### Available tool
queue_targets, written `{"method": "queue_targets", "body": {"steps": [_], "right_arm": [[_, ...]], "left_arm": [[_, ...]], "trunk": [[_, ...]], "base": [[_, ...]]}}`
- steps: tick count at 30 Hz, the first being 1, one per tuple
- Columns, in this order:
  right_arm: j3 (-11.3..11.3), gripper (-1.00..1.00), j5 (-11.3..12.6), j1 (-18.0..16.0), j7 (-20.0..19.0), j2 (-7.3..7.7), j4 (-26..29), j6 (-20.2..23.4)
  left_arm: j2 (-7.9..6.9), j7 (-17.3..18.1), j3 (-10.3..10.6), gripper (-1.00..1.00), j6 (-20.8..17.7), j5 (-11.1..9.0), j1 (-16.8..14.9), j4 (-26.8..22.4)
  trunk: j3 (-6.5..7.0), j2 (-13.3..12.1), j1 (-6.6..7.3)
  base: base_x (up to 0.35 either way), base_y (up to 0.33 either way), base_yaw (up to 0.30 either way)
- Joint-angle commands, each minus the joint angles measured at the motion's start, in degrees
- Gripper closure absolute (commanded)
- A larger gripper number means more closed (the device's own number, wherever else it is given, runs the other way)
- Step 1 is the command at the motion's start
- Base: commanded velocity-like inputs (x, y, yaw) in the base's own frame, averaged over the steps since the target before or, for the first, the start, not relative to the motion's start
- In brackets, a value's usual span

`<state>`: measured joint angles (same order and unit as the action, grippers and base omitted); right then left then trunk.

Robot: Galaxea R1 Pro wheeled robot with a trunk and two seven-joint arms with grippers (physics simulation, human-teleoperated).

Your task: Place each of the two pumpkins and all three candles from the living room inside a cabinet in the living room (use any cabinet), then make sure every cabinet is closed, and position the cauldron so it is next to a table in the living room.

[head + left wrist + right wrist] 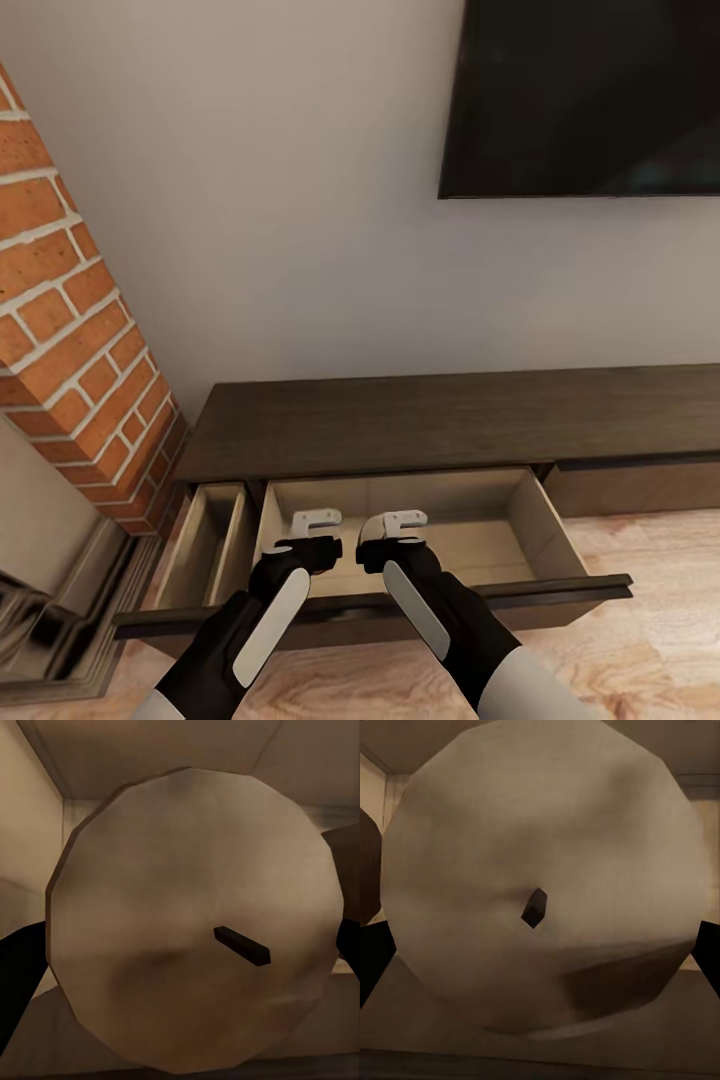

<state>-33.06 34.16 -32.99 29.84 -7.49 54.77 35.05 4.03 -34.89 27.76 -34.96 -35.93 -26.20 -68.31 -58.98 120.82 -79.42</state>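
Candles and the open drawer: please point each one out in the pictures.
left candle [187,922], left wrist view, flat top face
right candle [540,877], right wrist view, flat top face
open drawer [545,530], head view, right inner wall

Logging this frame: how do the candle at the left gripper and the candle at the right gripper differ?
The left candle shows its dark wick lying sideways, a long bar off-centre; the right candle shows its wick nearly end-on, a short stub near the middle. The left candle's face is darker over its lower part; the right candle has a darker shadow along one edge. Both are pale beige, round and faceted, each framed by dark fingers, over the open cabinet drawer.
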Motion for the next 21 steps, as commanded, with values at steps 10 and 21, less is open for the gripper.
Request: {"method": "queue_targets", "body": {"steps": [10,21], "right_arm": [[-0.2,1.00,0.6,-0.1,0.6,0.02,0.1,0.0],[-0.2,1.00,0.6,-0.1,0.6,0.02,0.1,0.0]], "left_arm": [[-0.07,-0.6,0.1,1.00,0.0,-0.5,0.0,-0.1],[-0.07,-0.6,0.1,1.00,0.0,-0.5,0.0,-0.1]], "trunk": [[-0.23,0.4,-0.22],[-0.23,0.4,-0.22]], "base": [[0.000,0.000,0.000],[0.071,0.044,0.000]]}}
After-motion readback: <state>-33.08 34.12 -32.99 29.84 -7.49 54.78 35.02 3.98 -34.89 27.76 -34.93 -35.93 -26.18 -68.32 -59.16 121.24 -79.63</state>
